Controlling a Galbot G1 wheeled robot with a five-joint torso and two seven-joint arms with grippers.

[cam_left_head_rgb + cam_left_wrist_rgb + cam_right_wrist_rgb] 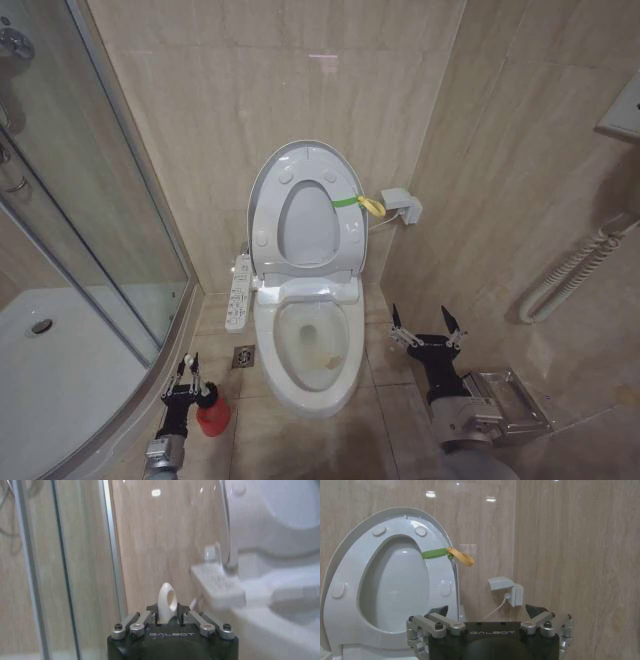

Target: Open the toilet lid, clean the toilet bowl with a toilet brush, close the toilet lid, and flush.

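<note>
From the head camera I am seeing the glossy white oval toilet lid (305, 205) standing raised behind the stained white ceramic toilet bowl (308, 345); my left gripper (188, 376) is hanging over the small red round cup holder (212, 415) beside the bowl, and my right gripper (427, 325) is waiting spread wide on the bowl's other side. On the left wrist camera, the narrow fingers (141, 619) are clamping the thin white toilet brush (166, 599) handle. On the right wrist camera, open wall is showing beside the lid.

White ceramic oval toilet bowl (308, 345) left uncovered, glossy white plastic lid (305, 205) raised vs. beige tiled wall (260, 90), left side narrowed by white control panel (238, 292) & glass shower screen (90, 190), metal box (510, 400) on right wall.
</note>
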